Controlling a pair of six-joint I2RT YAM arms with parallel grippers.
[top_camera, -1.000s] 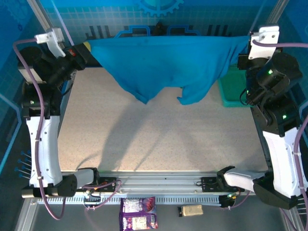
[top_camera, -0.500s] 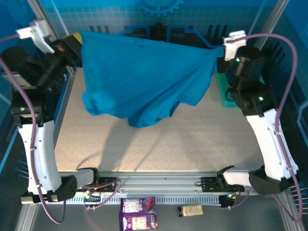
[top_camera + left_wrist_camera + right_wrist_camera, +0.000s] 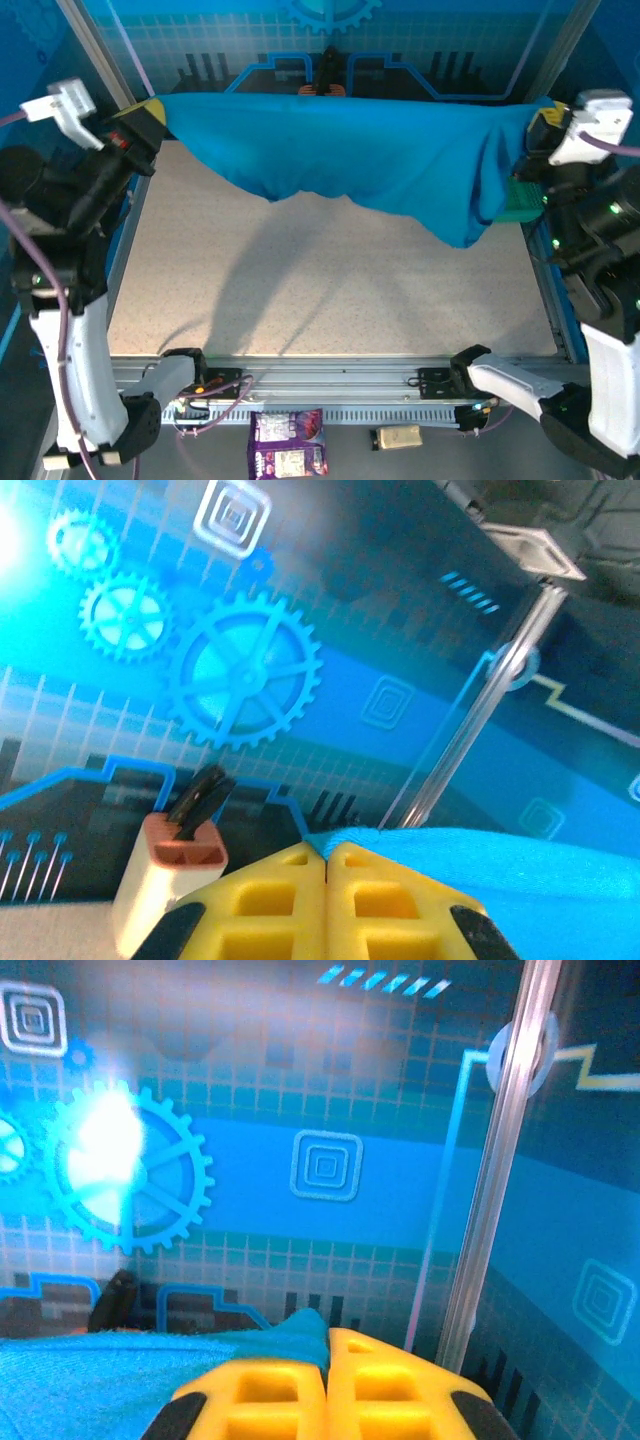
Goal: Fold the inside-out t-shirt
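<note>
Your L arm (image 3: 72, 360) rises from its base at the near-left corner, elbow high, forearm reaching fwd & inward. L gripper (image 3: 148, 115) is raised at far left, yellow pads (image 3: 300, 875) pressed together, pinching an edge of the inside-out t-shirt (image 3: 380, 145). R arm (image 3: 612, 390) mirrors it on the right. R gripper (image 3: 538, 120) is up at far right, pads (image 3: 350, 1348) closed on the opposite edge. Both wrists approx level, pointing away from the bases.

t-shirt (image 3: 350, 150): between left tool (image 3: 150, 110) and right tool (image 3: 540, 118) | above table (image 3: 320, 290)
</note>
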